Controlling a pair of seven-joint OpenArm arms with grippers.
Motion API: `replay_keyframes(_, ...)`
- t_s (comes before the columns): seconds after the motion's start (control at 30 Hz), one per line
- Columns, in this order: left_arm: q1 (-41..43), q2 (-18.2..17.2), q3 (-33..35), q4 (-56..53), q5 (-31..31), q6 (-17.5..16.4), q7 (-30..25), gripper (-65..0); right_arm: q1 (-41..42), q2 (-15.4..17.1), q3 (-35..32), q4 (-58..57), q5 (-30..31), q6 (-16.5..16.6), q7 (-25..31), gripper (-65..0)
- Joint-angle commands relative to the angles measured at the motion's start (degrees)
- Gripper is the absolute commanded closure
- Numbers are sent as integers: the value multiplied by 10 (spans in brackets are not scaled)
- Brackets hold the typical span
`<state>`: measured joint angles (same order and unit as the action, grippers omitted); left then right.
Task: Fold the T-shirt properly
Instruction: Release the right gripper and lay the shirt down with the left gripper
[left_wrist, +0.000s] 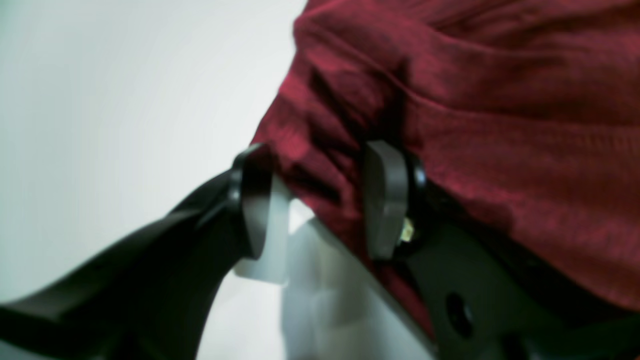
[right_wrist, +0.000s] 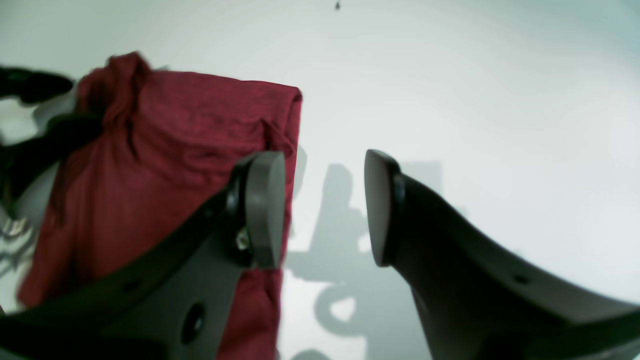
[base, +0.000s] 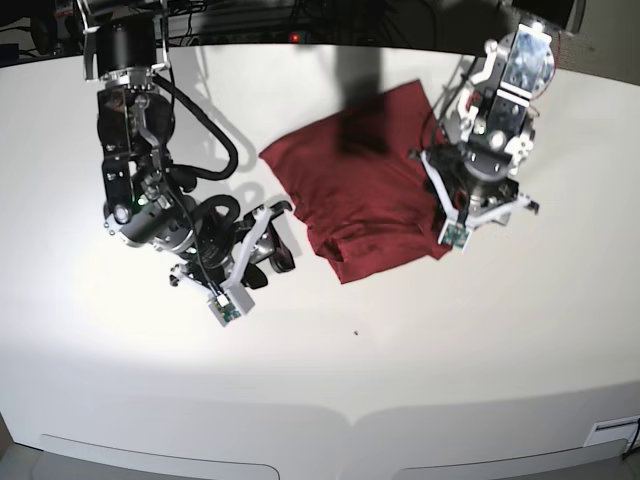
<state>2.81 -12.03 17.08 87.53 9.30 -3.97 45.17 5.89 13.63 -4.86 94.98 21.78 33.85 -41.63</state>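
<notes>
The left end effector (left_wrist: 320, 200) has its jaws spread around a bunched edge of the maroon T-shirt (base: 365, 190), which lies mostly folded on the counter (base: 420, 360), needing tidying, while the right end effector (right_wrist: 325, 207) hovers spread and empty beside it.

White table (base: 420, 350) with a curved front edge, a folded dark red shirt (base: 360, 190) lying flat and wrinkled toward its far side, a tiny dark speck (base: 356, 333) nearer the front
</notes>
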Motion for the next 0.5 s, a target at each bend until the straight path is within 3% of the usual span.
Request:
replay_keyframes(0.0,-5,-6,-2,-21,9,-1,55,-283,12,2,3,11,8,2,14,-265)
replay_keyframes(0.47,-134,-5,-1,-36,-8,-18,52,-283,12,2,3,11,8,0,2,-265)
